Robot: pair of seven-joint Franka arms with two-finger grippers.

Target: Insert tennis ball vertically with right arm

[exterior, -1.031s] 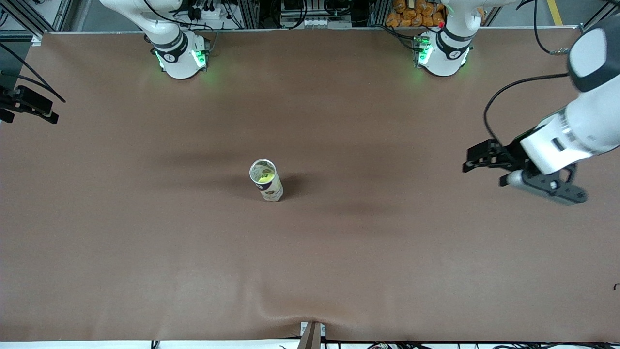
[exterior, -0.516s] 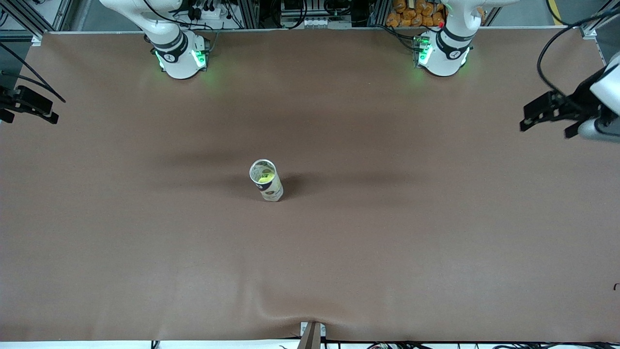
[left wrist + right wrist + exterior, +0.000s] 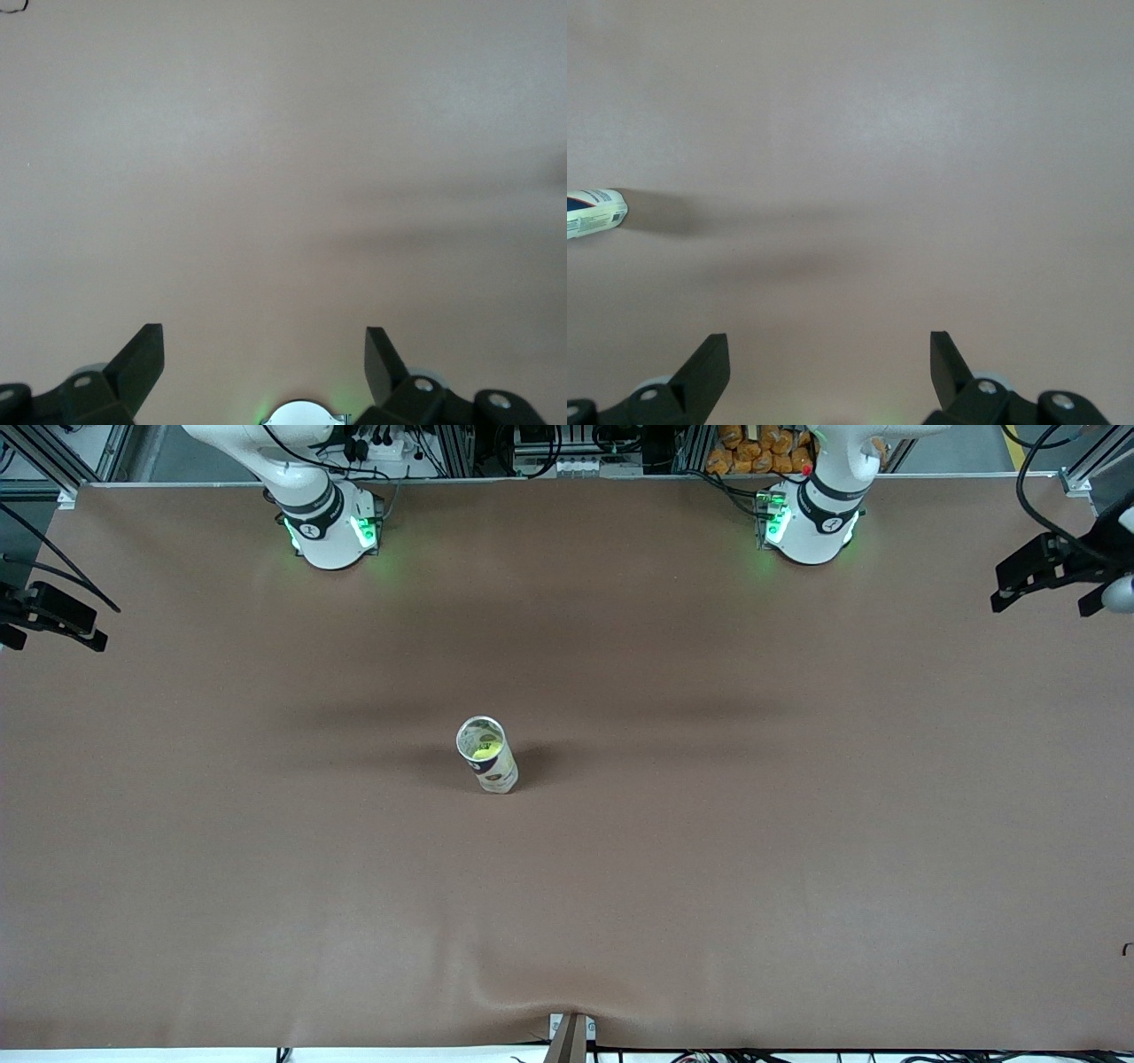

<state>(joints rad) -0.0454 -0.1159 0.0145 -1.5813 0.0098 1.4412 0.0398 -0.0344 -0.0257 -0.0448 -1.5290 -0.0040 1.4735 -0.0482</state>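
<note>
A white tube can (image 3: 487,755) stands upright in the middle of the brown table, its mouth open. A yellow-green tennis ball (image 3: 484,753) sits inside it, just below the rim. My right gripper (image 3: 84,627) is open and empty over the right arm's end of the table. In the right wrist view the gripper (image 3: 830,354) is open over bare table, with the can (image 3: 595,212) at the picture's edge. My left gripper (image 3: 1028,577) hangs over the left arm's end of the table. In the left wrist view it (image 3: 264,354) is open and empty.
The brown table cover (image 3: 709,850) has a wrinkle at its edge nearest the front camera (image 3: 532,992). The two arm bases (image 3: 328,527) (image 3: 811,522) stand along the edge farthest from that camera.
My left gripper has pulled away from the table's middle, out over the left arm's end and toward the bases' edge. The can, the ball and the right gripper have not moved.
</note>
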